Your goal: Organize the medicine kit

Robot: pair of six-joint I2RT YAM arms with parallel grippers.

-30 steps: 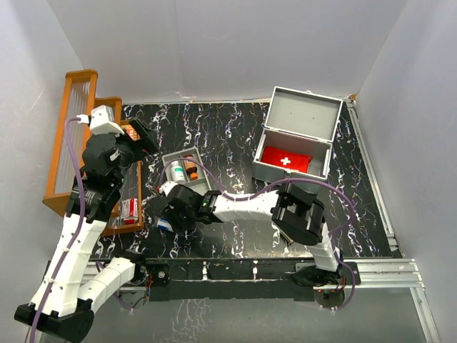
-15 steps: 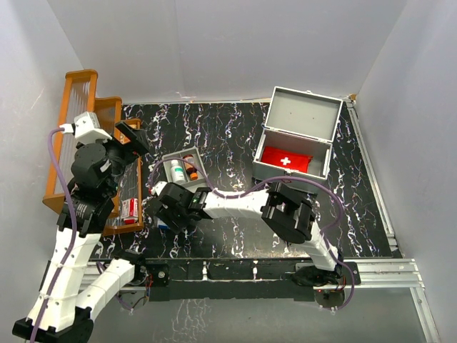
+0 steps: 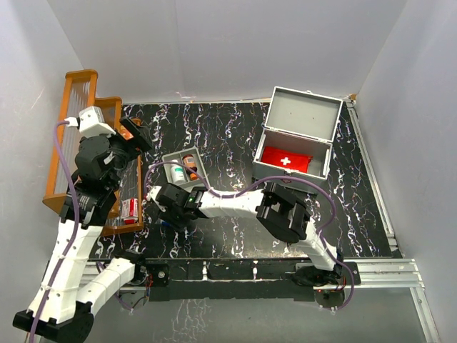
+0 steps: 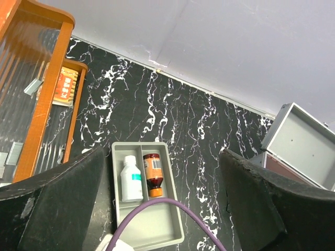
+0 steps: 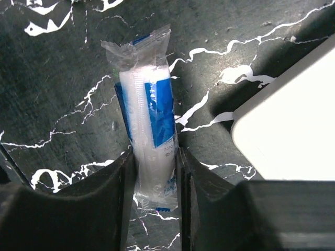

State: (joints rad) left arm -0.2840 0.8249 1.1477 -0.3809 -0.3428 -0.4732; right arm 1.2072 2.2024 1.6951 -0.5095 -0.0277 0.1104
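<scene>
Where the packet (image 5: pixel 149 104) is gripped, a pale edge (image 5: pixel 282 141) lies near.

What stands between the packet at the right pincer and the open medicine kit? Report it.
Nothing visible blocks it. The right pincer pinches the wrapped packet on the table left of centre; the medicine kit sits open at the far right. Bare tabletop lies between; the grey tray sits just beyond that line.

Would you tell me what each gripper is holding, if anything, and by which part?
Right gripper: jaws pinch the blue-and-white sealed packet near one end. Left gripper: nothing.
</scene>
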